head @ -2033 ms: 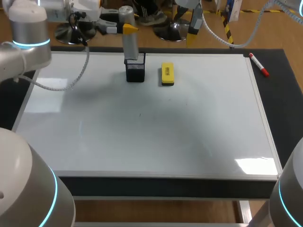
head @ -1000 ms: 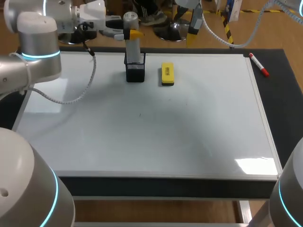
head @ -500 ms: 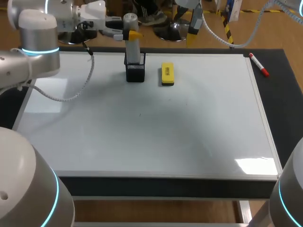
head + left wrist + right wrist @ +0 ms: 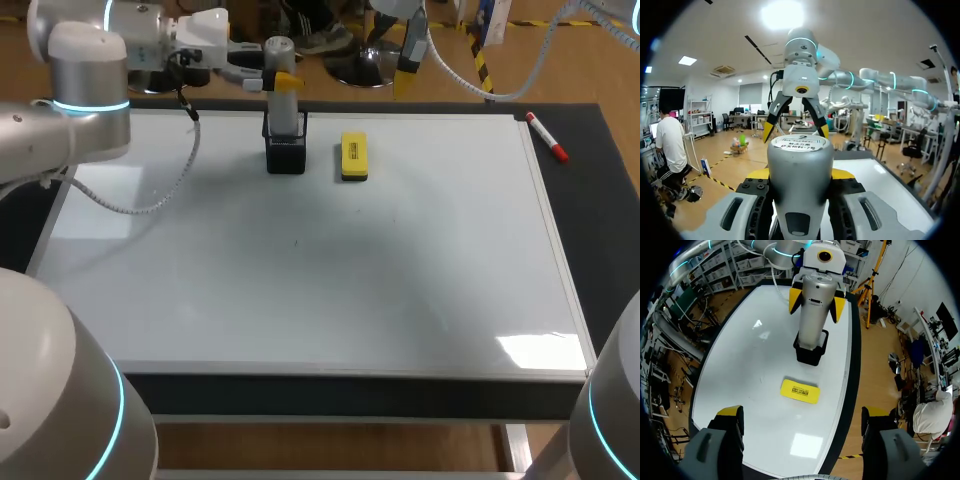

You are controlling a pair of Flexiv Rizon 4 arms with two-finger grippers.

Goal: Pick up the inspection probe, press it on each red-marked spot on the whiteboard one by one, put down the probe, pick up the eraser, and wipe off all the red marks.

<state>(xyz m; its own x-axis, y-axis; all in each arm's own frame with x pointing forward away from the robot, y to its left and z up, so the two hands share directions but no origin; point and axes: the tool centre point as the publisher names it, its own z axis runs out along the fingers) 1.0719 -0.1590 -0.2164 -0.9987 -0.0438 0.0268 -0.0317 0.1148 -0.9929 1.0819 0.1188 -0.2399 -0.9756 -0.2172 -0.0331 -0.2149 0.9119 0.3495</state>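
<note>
The grey cylindrical probe [image 4: 282,95] stands upright with its lower end in the black mesh holder [image 4: 286,152] at the whiteboard's far edge. My left gripper [image 4: 283,79] is shut on the probe, which fills the space between its fingers [image 4: 758,174] in the left wrist view. The yellow eraser [image 4: 354,157] lies on the board just right of the holder. My right gripper [image 4: 408,78] hangs above the far edge, open and holding nothing. From the right wrist view the probe [image 4: 815,315], holder [image 4: 811,352] and eraser [image 4: 800,391] lie ahead of my right gripper [image 4: 802,413]. I see no red marks on the whiteboard [image 4: 300,290].
A red marker [image 4: 547,137] lies on the dark table beyond the board's far right corner. A tiny dark speck [image 4: 295,241] sits near the board's middle. My right gripper [image 4: 795,129] shows beyond the probe [image 4: 800,175] in the left wrist view.
My left arm has swung closer to the holder, bringing the probe upright and a little lower into it. The right arm, eraser and marker have not moved.
</note>
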